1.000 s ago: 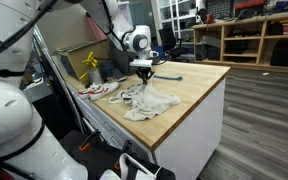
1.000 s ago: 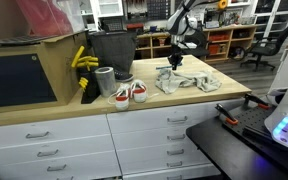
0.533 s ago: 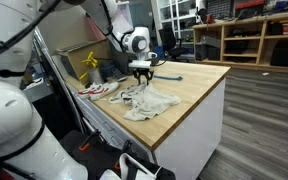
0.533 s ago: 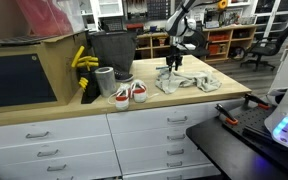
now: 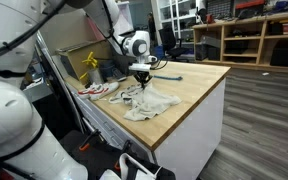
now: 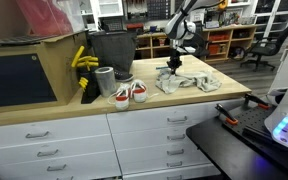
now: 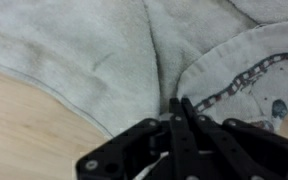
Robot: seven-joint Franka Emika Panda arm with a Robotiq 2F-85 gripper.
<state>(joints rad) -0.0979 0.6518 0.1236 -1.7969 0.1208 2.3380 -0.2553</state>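
A crumpled grey cloth point(image 5: 156, 102) point(image 6: 184, 82) lies in a heap on the wooden worktop point(image 5: 199, 85). My gripper point(image 5: 142, 76) point(image 6: 171, 66) points straight down onto the top of the heap. In the wrist view the black fingers point(image 7: 189, 125) are pressed together, and the gripper point(image 7: 181, 103) is shut on a raised fold of the grey cloth point(image 7: 94, 50). A lighter piece with a dark printed edge point(image 7: 239, 75) lies just beside the tips. The bare wood point(image 7: 24, 120) shows to the left of the cloth.
A pair of red and white shoes point(image 6: 124, 95) point(image 5: 96, 90) sits near the cloth. Behind them stand a grey cup point(image 6: 105, 80), a black bin point(image 6: 109, 48) and yellow items point(image 6: 81, 60). A blue strip point(image 5: 171, 77) lies beyond the gripper. The worktop's corner point(image 5: 224, 70) is close by.
More than a second ago the jaws stood apart over the cloth. Now they are closed on it again. The arm has stayed in about the same spot.
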